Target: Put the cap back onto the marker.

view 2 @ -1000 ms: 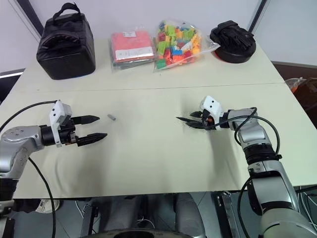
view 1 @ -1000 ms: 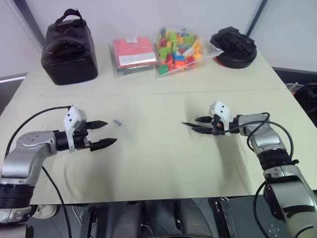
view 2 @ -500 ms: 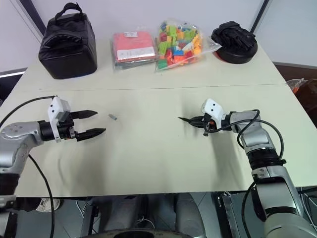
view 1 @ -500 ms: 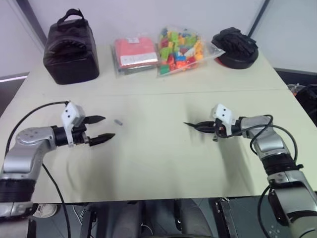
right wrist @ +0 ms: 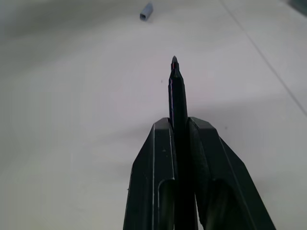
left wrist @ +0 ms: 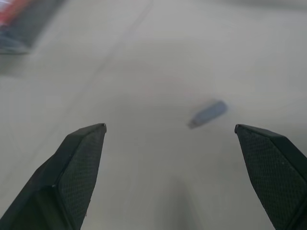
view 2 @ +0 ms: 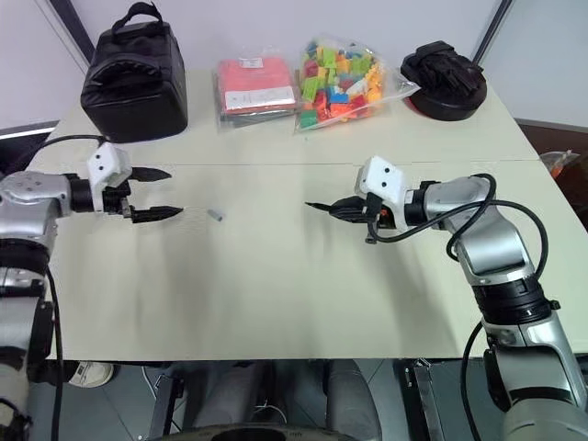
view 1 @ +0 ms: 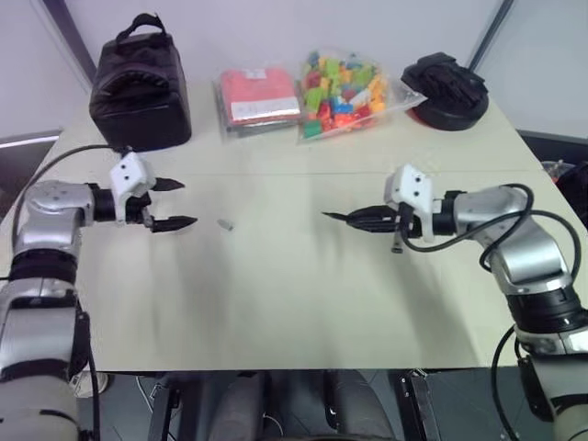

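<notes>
The right gripper (view 1: 367,220) is clamped on the thin black pointed marker (right wrist: 176,100), held above the pale beige table (view 1: 303,294), tip toward the left. The left gripper (view 1: 176,204) is spread wide and empty; just beyond its fingertips lies the tiny grey cylindrical cap (view 1: 225,223), flat on the table.

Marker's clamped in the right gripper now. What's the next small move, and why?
Probably ease the left gripper forward and down until its open fingers straddle the cap, then close. The cap lies loose on the table just ahead of those fingers, untouched, while the right gripper is shut on the marker, tip pointing out toward the cap, so the cap is the missing piece.
</notes>
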